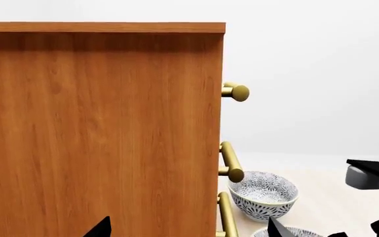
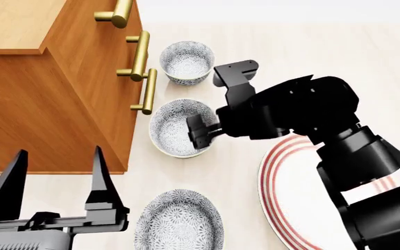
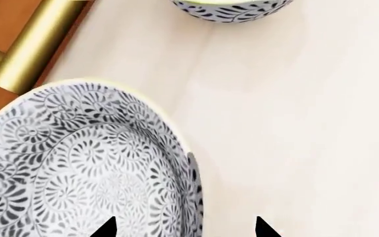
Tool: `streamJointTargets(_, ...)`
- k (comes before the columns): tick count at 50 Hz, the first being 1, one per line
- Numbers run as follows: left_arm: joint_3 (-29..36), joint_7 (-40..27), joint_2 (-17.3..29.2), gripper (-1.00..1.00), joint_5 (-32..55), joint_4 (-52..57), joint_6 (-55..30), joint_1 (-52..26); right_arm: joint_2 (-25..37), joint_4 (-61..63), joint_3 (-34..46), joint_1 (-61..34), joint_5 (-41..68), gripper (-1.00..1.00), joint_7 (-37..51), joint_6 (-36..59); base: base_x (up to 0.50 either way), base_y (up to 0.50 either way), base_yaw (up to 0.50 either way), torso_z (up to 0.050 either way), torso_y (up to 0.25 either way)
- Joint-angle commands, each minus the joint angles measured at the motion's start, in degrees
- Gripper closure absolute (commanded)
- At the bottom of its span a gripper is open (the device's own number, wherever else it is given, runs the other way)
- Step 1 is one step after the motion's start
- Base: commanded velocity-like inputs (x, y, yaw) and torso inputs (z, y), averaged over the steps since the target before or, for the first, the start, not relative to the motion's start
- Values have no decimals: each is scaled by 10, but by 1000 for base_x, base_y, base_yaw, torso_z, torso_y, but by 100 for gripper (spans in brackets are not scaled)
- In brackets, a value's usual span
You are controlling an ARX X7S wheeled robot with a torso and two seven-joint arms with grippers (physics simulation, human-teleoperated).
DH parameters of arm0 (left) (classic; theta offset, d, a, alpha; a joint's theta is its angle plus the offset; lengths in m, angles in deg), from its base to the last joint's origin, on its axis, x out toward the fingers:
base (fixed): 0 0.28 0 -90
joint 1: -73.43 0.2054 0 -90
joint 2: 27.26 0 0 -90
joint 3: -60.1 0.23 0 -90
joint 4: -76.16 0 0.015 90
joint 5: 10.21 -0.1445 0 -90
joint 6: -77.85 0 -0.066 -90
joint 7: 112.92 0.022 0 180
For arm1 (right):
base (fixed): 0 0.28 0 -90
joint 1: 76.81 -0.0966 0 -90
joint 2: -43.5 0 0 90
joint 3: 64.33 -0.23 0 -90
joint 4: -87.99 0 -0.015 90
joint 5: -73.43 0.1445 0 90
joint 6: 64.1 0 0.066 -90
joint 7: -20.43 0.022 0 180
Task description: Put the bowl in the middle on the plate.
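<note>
Right wrist view shows the right gripper [image 3: 184, 228] spread, one fingertip inside the bowl [image 3: 77, 168] and one outside, straddling its rim on the side towards the plate [image 2: 294, 198]. To grip well, I judge it should lower until the wall sits deep between the tips, then pinch squarely; contact can't be confirmed from here. The bowl sits on the table between two like bowls, beside the cabinet [image 2: 54, 94]. Nearer the robot, the left gripper [image 2: 54, 179] hangs spread, holding nothing
</note>
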Motion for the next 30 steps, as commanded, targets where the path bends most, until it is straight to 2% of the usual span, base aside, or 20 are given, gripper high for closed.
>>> streamJointTargets(1,2,-3,4,-100,1,-1,0,-2,-2,-2,19,9,-12,-100,-20,-13,0,0,0,0,0)
streamJointTargets(6,3,-6,5,-100,1,-1,2,-1,0,4,22,9,-11,-100,-21,-11,0,0,0,0,0)
streamJointTargets(7,4,-6,6,-100,1,-1,2,-1,0,5,21,9,-10,100,-17,-12,0,0,0,0,0)
streamJointTargets(30,12,-19,14,-100,2,-4,3,-5,17,33,16,-2,3,100,-3,0,0,0,0,0,0)
